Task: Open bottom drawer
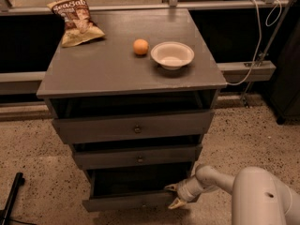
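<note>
On my screen the claw (169, 197) sits low at the right end of the bottom drawer (122, 203). Its two fingers are about half open, one tip by the upper edge of the drawer front and the other lower down, near its bottom edge. I cannot tell whether either tip actually touches the wood. The white arm (213, 178) reaches in from the lower right corner, over the speckled floor (33, 149).

The bottom drawer is at the foot of the grey chest, pulled out past the two above it, so I can look down into its dark inside. The middle drawer (136, 157) and the top drawer (133, 128) each stand slightly out, with a dark gap above them and a small round knob at the centre.

On the tabletop (108, 74) a bag of chips (77, 20) lies at the far left corner. An orange (140, 47) sits near the middle, just beside a white bowl (172, 55) on its right. A pale cable (257, 36) hangs behind the chest on the right.
</note>
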### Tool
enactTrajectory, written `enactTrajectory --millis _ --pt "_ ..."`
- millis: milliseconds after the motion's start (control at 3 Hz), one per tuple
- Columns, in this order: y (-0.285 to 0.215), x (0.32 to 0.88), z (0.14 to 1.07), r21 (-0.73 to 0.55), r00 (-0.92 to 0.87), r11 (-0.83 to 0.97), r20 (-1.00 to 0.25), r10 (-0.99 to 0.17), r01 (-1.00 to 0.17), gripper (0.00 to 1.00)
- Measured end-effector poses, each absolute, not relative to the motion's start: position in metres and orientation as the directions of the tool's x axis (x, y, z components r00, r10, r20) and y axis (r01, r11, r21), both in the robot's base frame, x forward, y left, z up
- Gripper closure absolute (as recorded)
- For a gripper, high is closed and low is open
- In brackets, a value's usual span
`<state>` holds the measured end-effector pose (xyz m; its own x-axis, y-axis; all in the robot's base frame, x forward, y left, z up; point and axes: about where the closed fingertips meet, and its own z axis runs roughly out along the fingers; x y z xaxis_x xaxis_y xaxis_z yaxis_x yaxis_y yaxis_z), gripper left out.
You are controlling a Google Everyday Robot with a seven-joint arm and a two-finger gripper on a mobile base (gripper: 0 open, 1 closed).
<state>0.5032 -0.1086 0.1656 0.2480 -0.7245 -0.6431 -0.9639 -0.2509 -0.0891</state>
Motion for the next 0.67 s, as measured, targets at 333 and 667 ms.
enactTrajectory --millis 333,667 --pt "-0.103 0.477 0.176 -0.031 0.262 -0.318 -0.644 -0.718 -0.948 0.49" --pt "-0.104 0.447 0.189 0.040 0.249 -0.370 -0.670 -0.699 -0.928 0.48"
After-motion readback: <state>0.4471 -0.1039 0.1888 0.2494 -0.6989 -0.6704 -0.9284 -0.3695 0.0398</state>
